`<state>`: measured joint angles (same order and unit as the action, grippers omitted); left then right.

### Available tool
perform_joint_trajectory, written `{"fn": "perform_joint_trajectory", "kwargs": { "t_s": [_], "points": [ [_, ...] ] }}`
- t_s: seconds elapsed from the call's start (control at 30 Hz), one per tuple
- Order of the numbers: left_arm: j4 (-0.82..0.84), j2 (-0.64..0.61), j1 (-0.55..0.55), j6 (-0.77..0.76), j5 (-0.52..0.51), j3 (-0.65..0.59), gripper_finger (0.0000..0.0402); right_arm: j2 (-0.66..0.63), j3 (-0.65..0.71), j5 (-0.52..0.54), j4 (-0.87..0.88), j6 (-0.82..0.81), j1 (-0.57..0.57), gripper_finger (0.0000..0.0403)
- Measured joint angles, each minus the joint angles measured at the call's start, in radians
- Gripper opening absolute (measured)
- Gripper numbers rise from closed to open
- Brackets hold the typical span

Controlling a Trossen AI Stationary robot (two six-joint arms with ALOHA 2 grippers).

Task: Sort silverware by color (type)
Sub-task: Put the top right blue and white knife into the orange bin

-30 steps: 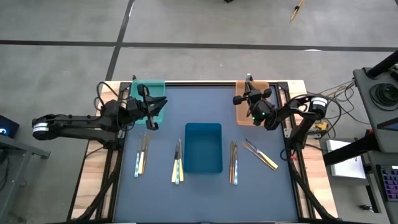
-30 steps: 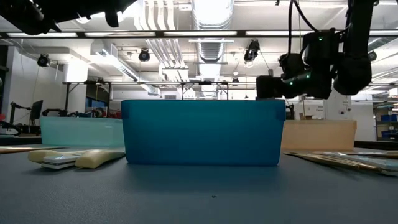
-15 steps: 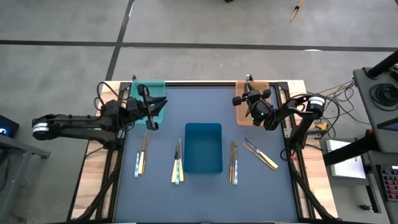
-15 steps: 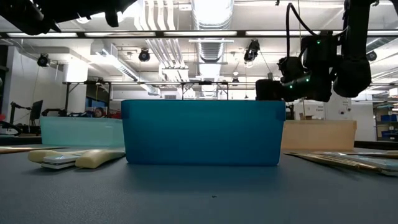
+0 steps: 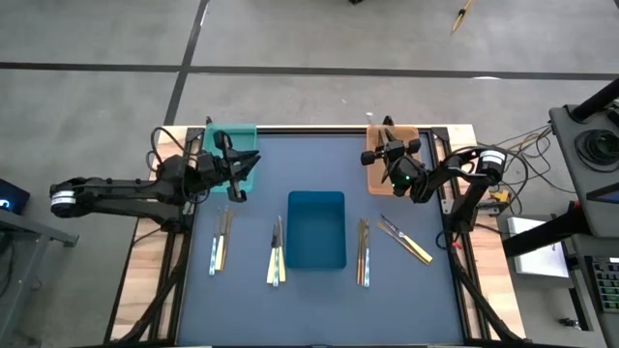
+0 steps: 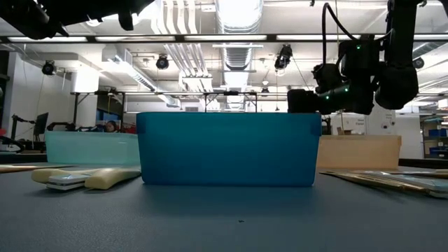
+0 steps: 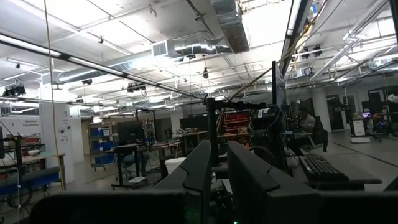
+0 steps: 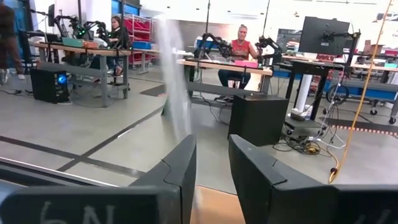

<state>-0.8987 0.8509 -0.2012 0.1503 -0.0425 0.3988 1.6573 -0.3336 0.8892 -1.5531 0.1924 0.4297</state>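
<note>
Both my arms are raised at the far trays.

I see the right gripper (image 5: 388,152) over the orange tray (image 5: 375,155), released; left gripper (image 5: 228,159) clenched at the teal tray (image 5: 247,179). The silverware (image 5: 276,253) lies beside the blue tray (image 5: 316,230).

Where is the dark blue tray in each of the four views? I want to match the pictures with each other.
High view: the blue tray lies in the middle of the table.
Low view: the same tray fills the centre, with its side wall facing the camera.
Left wrist view: not in it.
Right wrist view: not in it.
Shared landmark: the orange tray, to the right of the blue one in the high view and in the low view.
</note>
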Motion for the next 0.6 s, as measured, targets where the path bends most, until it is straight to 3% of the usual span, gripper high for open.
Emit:
{"fn": "perform_joint_trajectory", "kwargs": {
  "t_s": [0.37,0.6],
  "points": [
    [0.001,0.000,0.000,0.000,0.000,0.000,0.0036,0.000,0.000,0.001,0.003,0.001,-0.006,0.0014],
    [0.002,0.000,0.000,0.009,0.000,0.000,0.0036,-0.008,0.000,0.001,0.005,0.002,-0.046,0.0009]
  ]
}}
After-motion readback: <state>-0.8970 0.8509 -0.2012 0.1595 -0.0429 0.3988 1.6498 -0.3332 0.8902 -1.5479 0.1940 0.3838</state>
